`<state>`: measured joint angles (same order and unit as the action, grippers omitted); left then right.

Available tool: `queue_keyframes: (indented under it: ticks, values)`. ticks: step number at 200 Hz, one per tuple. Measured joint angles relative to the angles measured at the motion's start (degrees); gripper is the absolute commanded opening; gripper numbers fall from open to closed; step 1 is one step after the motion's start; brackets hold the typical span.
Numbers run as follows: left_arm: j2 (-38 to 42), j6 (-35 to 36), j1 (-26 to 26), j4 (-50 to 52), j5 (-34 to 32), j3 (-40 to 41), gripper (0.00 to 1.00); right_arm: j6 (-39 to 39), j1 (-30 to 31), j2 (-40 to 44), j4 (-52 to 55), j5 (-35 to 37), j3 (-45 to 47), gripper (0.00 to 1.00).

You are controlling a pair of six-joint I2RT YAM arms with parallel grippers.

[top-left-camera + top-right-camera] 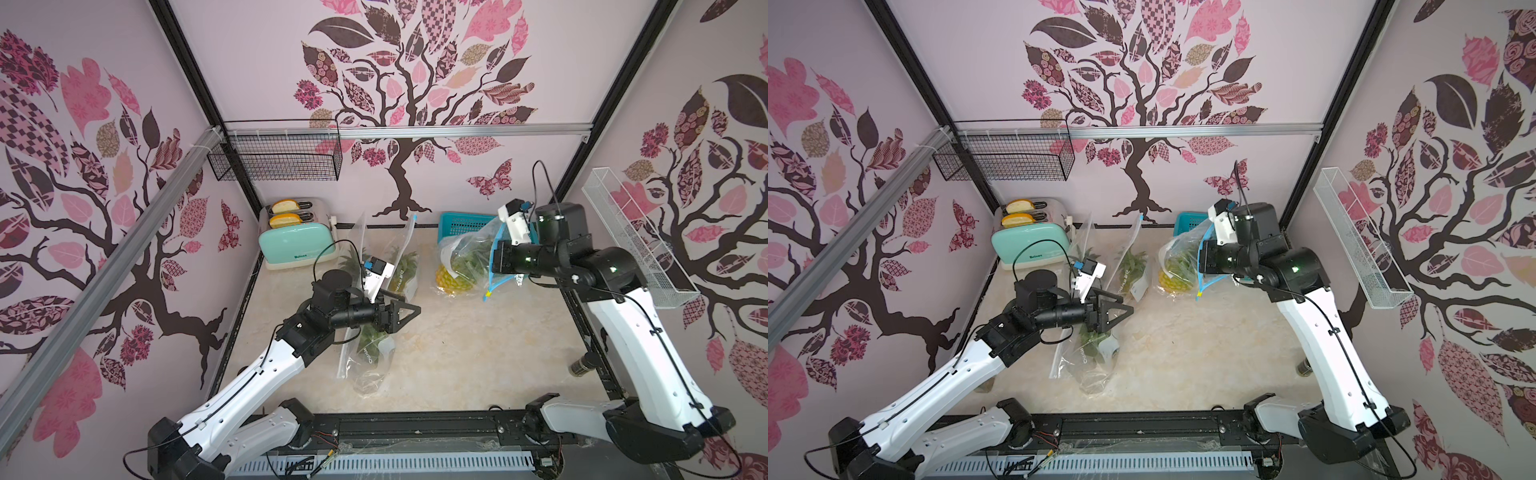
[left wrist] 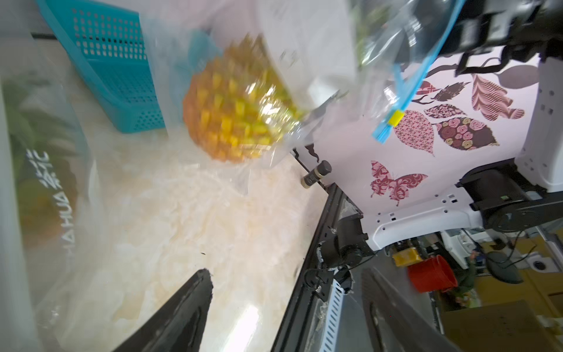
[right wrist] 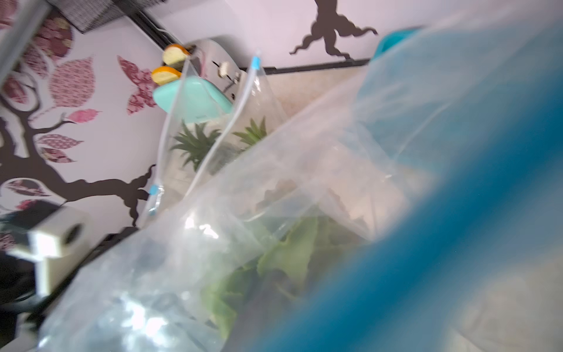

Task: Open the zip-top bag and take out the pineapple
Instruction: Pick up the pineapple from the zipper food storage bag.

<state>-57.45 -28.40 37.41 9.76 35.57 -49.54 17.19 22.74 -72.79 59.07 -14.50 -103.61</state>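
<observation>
We judge the clear zip-top bag [image 1: 469, 245] limp, its yellow pineapple [image 1: 451, 282] heavy. Right gripper [image 1: 496, 255] pinches the blue zip edge [image 2: 425, 65]; left gripper [image 1: 409, 309] gapes empty.

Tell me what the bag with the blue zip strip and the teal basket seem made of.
The bag: thin clear plastic film, glossy; it crumples and the pineapple shows through. The basket: probably rigid moulded plastic, matte; regular holes pierce its walls.

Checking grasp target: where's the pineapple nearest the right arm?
In both top views the pineapple is inside the bag held by the right gripper, back right, in front of the teal basket.
</observation>
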Motion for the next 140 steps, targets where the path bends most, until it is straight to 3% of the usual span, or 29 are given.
queue_keyframes:
  ticks: [18,79,123,140]
  values:
    - [0.5,-3.8,0.0,-3.2,1.2,3.1,0.98,-1.1,0.1,-0.6,2.0,-1.8,-4.9,0.0]
    - [-0.5,-11.8,0.3,-21.5,2.1,7.6,0.98,-0.8,0.1,-1.2,3.8,-7.8,-7.3,0.0]
    - [-6.8,-13.9,1.6,-33.4,1.5,7.6,0.98,1.1,0.1,1.0,0.5,-12.9,-4.7,0.0]
    - [-9.7,-14.4,1.6,-36.2,1.1,7.5,0.93,2.2,0.1,2.0,-1.3,-14.6,-3.8,0.0]
